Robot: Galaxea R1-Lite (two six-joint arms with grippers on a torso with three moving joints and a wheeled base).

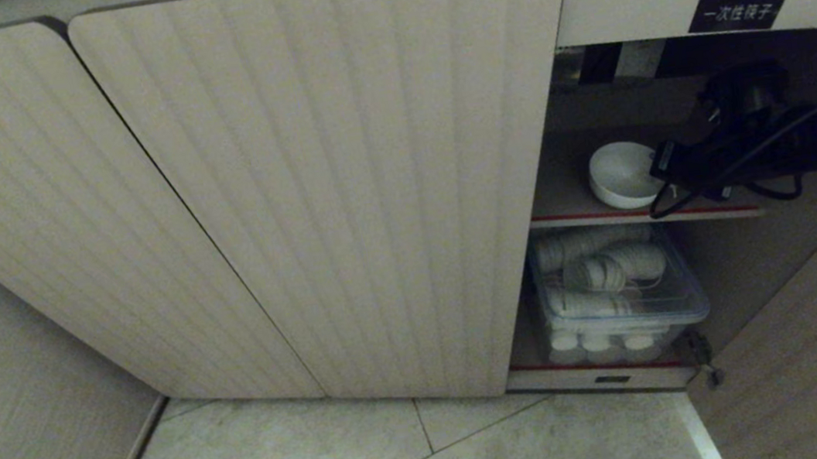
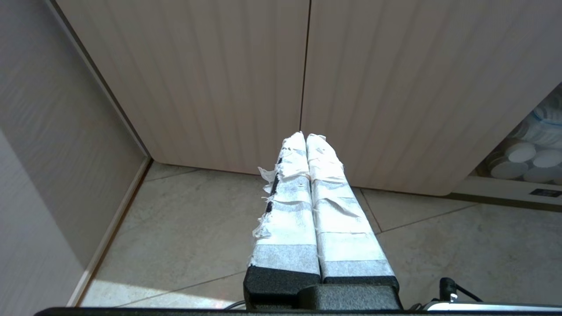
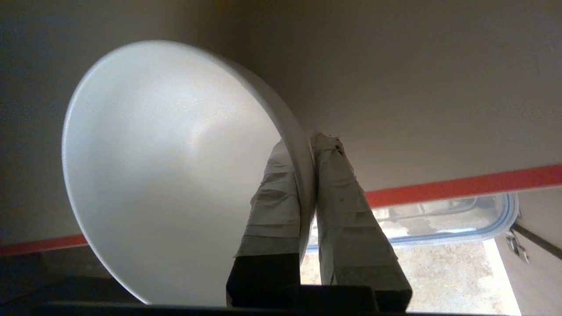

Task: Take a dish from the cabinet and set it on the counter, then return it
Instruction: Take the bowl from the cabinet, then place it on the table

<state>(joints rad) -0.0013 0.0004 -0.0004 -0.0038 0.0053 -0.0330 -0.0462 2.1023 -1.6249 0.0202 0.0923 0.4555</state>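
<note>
Step 1 in hand: right gripper (image 3: 307, 145) pinches the rim of the dish (image 3: 175, 175), 1 finger inside, 1 outside, over the red-edged shelf (image 1: 594, 218) in the open cabinet (image 1: 341, 191). Next, I reckon: draw it out level, w/o clipping the door. Left gripper (image 2: 306, 137) idles clenched, empty, above tiled floor (image 2: 197, 228). Plastic tub (image 1: 619, 297) sits below.

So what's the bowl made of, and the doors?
The bowl looks like glazed ceramic, maybe hard plastic: plain white, smooth, with a soft sheen. The doors look like laminated board with a matte, pale wood-grain print and moulded vertical ribs; real wood can't be ruled out.
</note>
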